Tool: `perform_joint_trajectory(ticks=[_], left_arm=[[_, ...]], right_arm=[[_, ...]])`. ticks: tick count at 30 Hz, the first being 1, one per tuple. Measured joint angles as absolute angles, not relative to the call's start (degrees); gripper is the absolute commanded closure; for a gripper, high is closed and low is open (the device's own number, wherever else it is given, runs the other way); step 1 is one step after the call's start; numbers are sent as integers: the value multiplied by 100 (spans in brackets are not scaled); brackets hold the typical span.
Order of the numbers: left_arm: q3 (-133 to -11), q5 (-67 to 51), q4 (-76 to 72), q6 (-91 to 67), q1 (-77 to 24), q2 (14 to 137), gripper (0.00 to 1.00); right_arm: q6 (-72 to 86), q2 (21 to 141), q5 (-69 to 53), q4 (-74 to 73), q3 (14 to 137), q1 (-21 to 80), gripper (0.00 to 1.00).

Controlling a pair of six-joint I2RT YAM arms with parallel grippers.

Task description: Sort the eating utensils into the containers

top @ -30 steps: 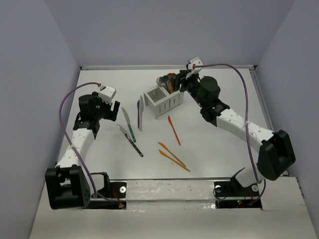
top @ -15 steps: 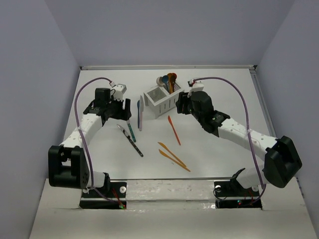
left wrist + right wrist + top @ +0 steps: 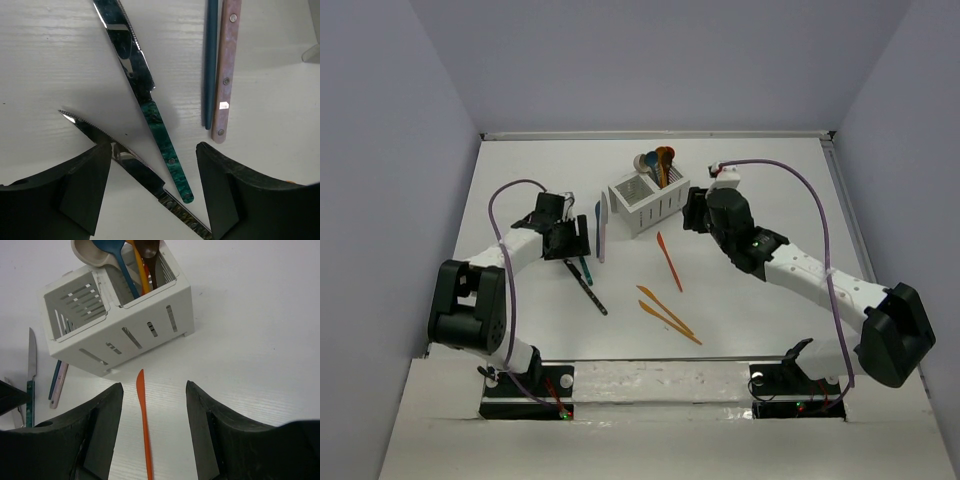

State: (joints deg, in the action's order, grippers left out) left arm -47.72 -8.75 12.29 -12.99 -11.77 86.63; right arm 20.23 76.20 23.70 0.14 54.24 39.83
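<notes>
Near the middle of the near edge of the white worktop [image 3: 760, 170], two slim orange plastic knives [image 3: 667, 314] lie close together in a narrow V. Only the top view shows them.

Further in, toward the left edge, lie a black-handled knife with a serrated steel blade [image 3: 125, 162] and a steel knife with a marbled teal riveted handle [image 3: 167, 150]. Both are flat, their blades fanning apart. The left arm's black fingers [image 3: 85, 190] stand open astride them, gripping nothing. The teal handle sits in the gap. One finger hides a little of the serrated blade, and the black handle is cut off at the frame's bottom. Just beside them, toward the caddy, a slim blue handle [image 3: 211, 65] and a pinkish-beige handle with three rivets [image 3: 226, 70] lie side by side, their far ends out of frame.

Mid-worktop, a third matte orange plastic knife [image 3: 144, 420] lies flat below the gap of the right arm's fingers [image 3: 100, 435], which are parted and hold nothing. Its near end is cut off.

Toward the far edge stands the white plastic two-compartment caddy with slotted sides [image 3: 150, 315]. Its compartment nearer the right edge holds a beige spoon [image 3: 87, 252], a blue spoon [image 3: 117, 260], an orange utensil [image 3: 140, 265] and a brown one [image 3: 149, 255], all leaning. The wrist view crops their tops, and in the top view they are small but can be told apart.
</notes>
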Motion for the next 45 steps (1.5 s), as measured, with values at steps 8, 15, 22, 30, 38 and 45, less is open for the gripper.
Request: perform_joint_trajectory(ticks=[8,15,22,30,38,45], left_arm=[[-4995,-397,902,-1321,-1232,9157,23],[-5050,-311,786,-1317,-1264,9288,27],[-5050,-204,790,-1299,-1494,9008,28],[-5052,-150,884,-1313,-1669,9142,29],[-5085,202,1007,-1295,-1763,9327,40],[-5288,189,972,-1385,-1848,9537,54]], right_arm=[[2016,7623,2576,-51,5264,3983,40],[1964,7625,2670,-145,5175,3983,40],[1922,7625,2770,-285,5164,3983,40],[1922,7583,2864,-399,5131,3983,40],[1920,7321,3035,-473,4987,3983,40],[1916,7275,3151,-493,4871,3983,40]])
